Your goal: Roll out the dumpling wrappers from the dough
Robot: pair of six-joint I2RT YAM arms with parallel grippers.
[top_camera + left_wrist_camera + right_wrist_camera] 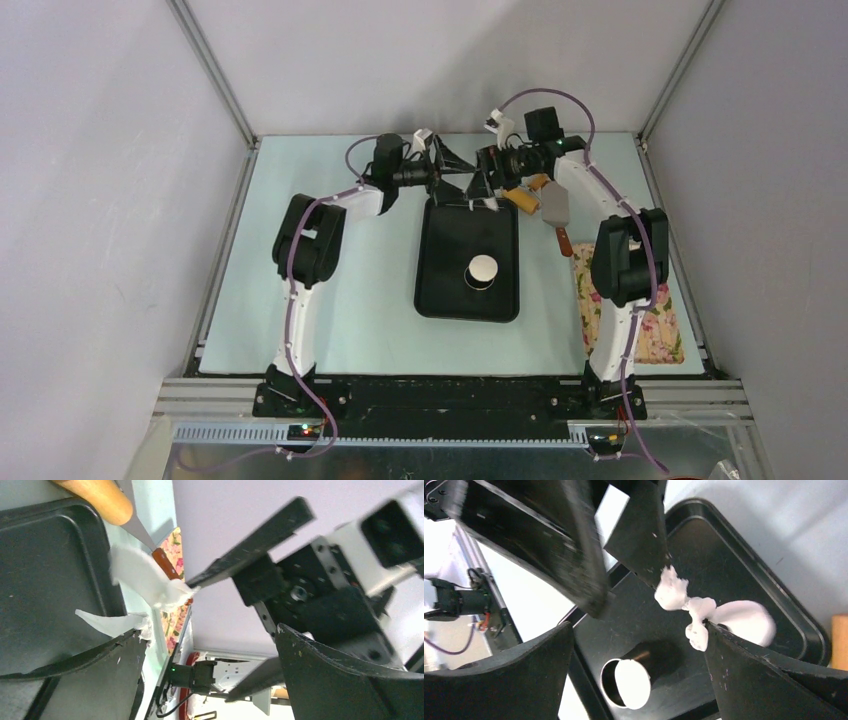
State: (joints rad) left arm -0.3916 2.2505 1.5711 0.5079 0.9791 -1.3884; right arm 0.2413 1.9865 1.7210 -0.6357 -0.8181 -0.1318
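Far end of the black tray (pixel 440 292): I see my left gripper (pixel 210 630) and right gripper (pixel 638 625) meeting tip to tip, both with jaws spread wide and pinching nothing. The dough (pixel 729 619) is in two ragged white pieces, one on a finger of each (stuck on, not gripped). A steel cup (pixel 482 270) sits mid-tray.

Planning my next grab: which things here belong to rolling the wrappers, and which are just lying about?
For the job: dough, wooden rolling pin, black tray.
Lying about for now: steel cup, brown-handled scraper, floral cloth.
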